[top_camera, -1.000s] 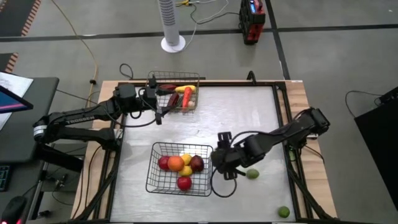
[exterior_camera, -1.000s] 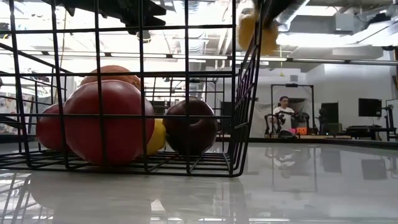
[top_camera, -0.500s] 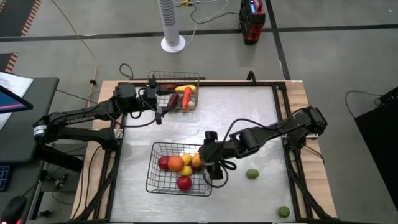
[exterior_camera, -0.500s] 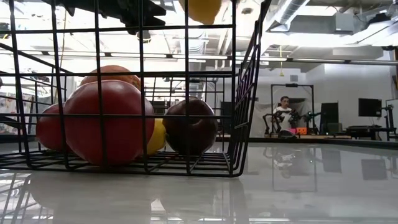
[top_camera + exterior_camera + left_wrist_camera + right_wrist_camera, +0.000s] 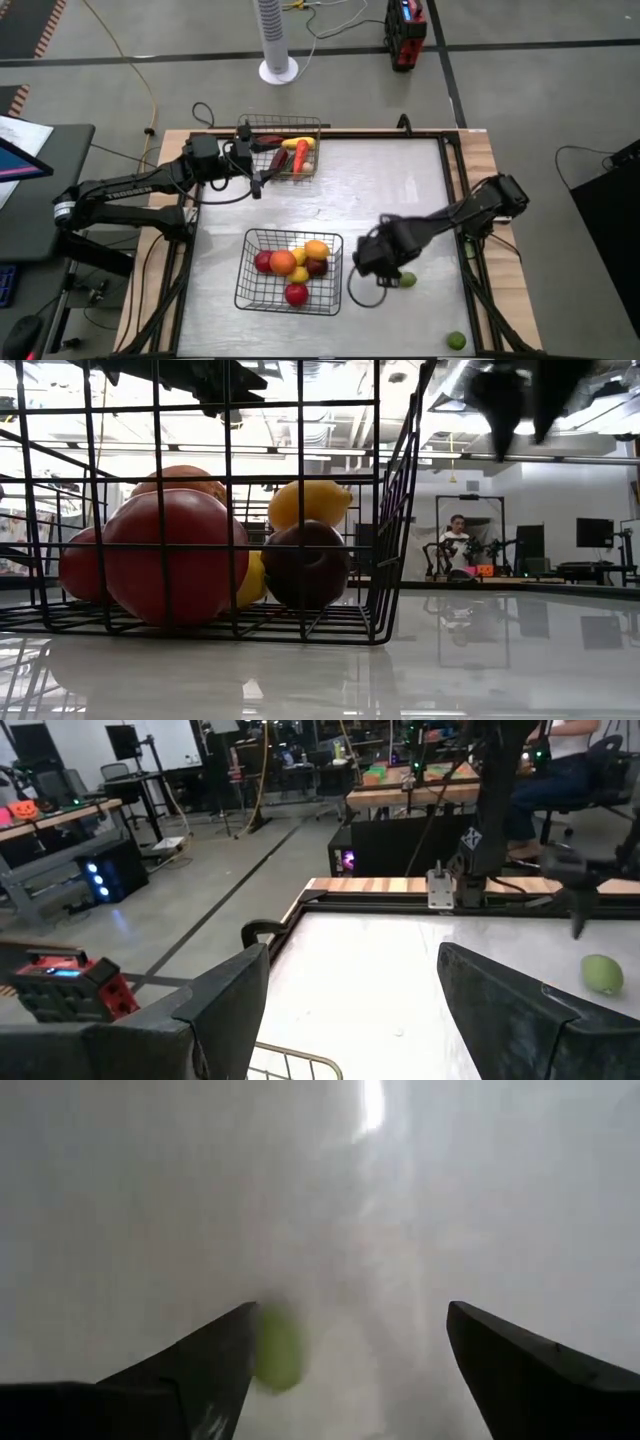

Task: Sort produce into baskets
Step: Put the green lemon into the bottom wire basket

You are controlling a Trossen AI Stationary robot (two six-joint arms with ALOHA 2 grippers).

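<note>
Hovering open and empty, the right end effector has a green fruit just beside it on the table.

Open tabletop between the baskets — a green fruit sits right.

two dark, matte black jointed arms, built of slim tubular links and blocky joint housings. the left arm bears pale lettering along one link; thin black cables loop beside both. the right arm ends in flat, tapered black fingers.
</note>
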